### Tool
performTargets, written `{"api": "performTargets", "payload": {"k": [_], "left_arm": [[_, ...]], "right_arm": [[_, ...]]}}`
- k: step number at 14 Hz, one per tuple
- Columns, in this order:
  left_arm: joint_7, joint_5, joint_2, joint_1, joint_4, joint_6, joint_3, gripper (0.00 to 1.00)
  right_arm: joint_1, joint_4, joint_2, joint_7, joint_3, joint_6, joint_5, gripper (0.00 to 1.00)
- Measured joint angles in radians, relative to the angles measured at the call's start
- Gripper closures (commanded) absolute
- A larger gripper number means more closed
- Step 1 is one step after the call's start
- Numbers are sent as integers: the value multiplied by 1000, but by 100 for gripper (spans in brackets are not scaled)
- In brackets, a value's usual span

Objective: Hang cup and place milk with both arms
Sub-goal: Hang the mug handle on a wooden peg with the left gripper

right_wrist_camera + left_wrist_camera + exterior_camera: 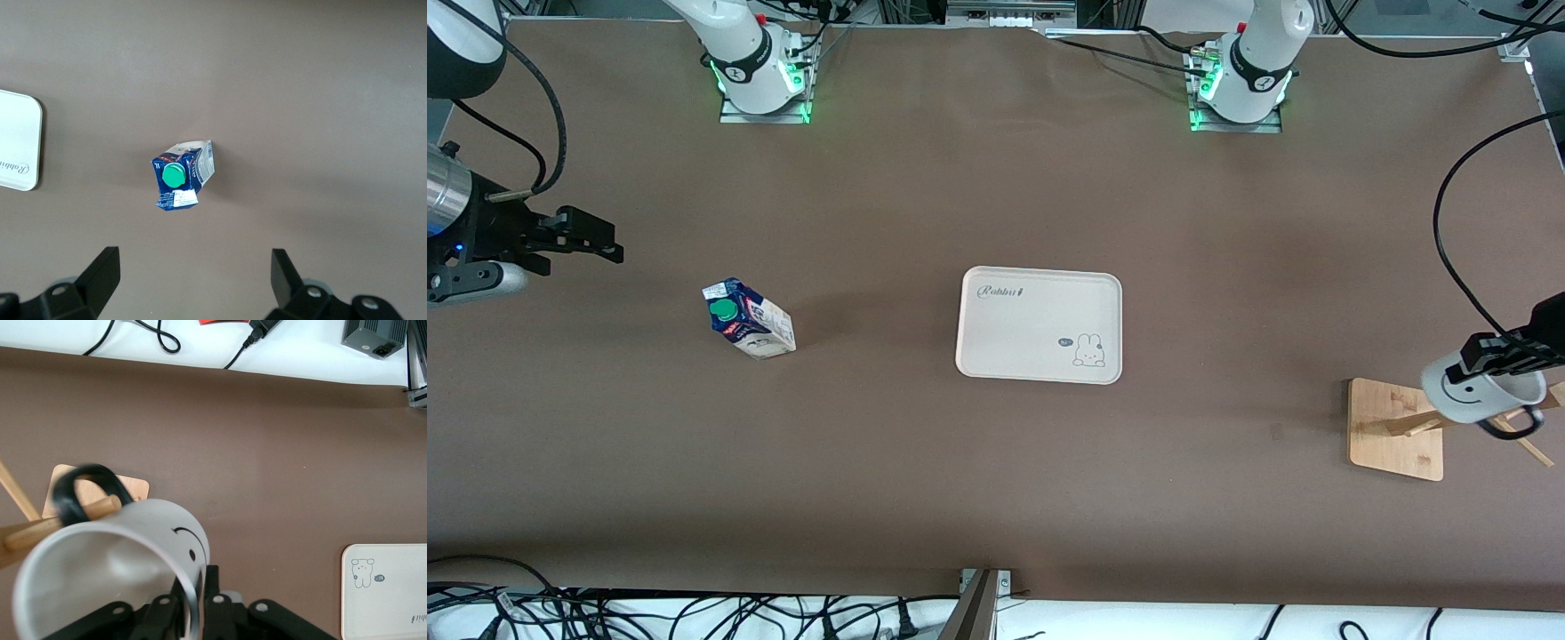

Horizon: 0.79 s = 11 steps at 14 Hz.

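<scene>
The left pincer (1498,354) is clamped on the rim of the cup (1476,389), which hangs over the wooden rack (1396,429) with its handle around a peg (60,522). The right pincer (591,240) hangs with fingers apart over the counter (996,480), the milk (749,318) standing below it, beside the tray (1039,324)

A wide table (996,480) covered in a plain brown mat; a small blue and white milk (748,319) carton with a green cap stands upright toward the right arm's end; a pale rectangular tray (1039,324) printed with a small rabbit lies flat near the middle; a wooden rack (1396,429) with slanting pegs sits on its flat square base toward the left arm's end, nearer the front camera than the tray.
</scene>
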Motion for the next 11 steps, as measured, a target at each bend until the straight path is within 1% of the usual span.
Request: {"api": "performTargets", "payload": {"k": [3, 5, 9, 11], "left_arm": [[31, -28, 3, 4, -12, -17, 7, 0], [35, -23, -2, 2, 3, -107, 17, 0], [35, 15, -20, -5, 106, -286, 26, 0], [33, 57, -26, -21, 145, -333, 23, 0]], "right_arm": [[-26, 0, 8, -1, -1, -1, 20, 0], [-34, 0, 13, -3, -1, -1, 33, 0], [-34, 0, 14, -3, 0, -1, 35, 0], [-34, 0, 14, -4, 2, -1, 35, 0]]}}
